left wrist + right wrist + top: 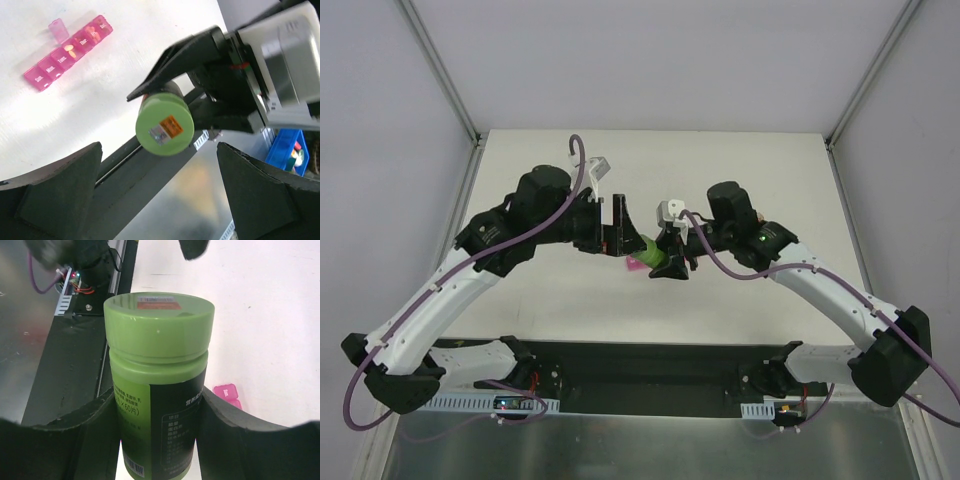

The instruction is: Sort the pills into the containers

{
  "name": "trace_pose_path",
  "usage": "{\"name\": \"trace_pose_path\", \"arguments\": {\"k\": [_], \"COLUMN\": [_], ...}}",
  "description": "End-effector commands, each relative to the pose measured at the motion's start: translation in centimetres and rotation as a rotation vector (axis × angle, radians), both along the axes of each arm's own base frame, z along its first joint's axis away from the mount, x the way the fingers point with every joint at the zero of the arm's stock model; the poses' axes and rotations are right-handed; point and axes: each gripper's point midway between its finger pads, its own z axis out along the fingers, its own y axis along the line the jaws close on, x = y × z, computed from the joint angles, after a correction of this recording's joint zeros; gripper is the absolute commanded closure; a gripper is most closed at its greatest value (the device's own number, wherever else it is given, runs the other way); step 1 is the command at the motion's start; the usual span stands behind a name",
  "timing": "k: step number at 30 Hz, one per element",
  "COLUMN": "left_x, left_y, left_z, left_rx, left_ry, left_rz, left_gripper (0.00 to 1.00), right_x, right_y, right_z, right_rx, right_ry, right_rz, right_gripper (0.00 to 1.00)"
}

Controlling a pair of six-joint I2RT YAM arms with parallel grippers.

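Clamping a capped green bottle point(158, 335) between its jaws, the right gripper point(157, 415) holds it ahead of the left gripper point(161, 200), whose jaws are wide and empty.

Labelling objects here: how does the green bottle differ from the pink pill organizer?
The green bottle is a round cylinder; the pink pill organizer is a row of square compartments. The bottle is clamped in the right gripper; the organizer lies on the table. The bottle's cap is on; the organizer has one lid flipped up. Both are brightly coloured.
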Motion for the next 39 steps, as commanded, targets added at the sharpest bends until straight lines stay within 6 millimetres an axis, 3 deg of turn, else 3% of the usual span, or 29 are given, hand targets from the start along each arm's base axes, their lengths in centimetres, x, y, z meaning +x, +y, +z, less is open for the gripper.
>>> {"name": "trace_pose_path", "arguments": {"k": [1, 5, 12, 22, 29, 35, 39], "left_x": [1.9, 2.3, 2.3, 1.7, 0.9, 0.2, -0.1], "left_y": [-1.2, -2.2, -2.7, -3.2, -3.4, -3.4, -2.9], "left_z": [0.9, 0.1, -0.9, -1.9, -2.0, -1.8, -1.5], "left_rx": [-0.040, -0.026, -0.006, 0.009, 0.018, 0.028, 0.032], "left_ry": [-0.002, 0.022, 0.048, 0.084, 0.088, 0.075, 0.074], "left_rz": [0.102, 0.093, 0.077, 0.033, -0.028, -0.093, -0.084], "left_gripper": [0.04, 0.05, 0.19, 0.47, 0.62, 0.59, 0.36], "right_x": [0.6, 0.4, 0.4, 0.2, -0.4, -0.9, -0.7], "right_y": [0.2, 0.4, 0.5, 0.6, 0.6, 0.7, 0.6], "right_z": [2.5, 2.4, 2.3, 2.6, 2.9, 3.4, 3.5], "right_rx": [0.036, 0.035, 0.033, 0.041, 0.056, 0.081, 0.080], "right_ry": [-0.127, -0.122, -0.110, -0.096, -0.072, -0.033, -0.041], "right_rz": [-0.009, 0.000, 0.004, 0.011, 0.036, 0.061, 0.049], "right_gripper": [0.91, 0.91, 0.91, 0.91, 0.91, 0.91, 0.91]}}
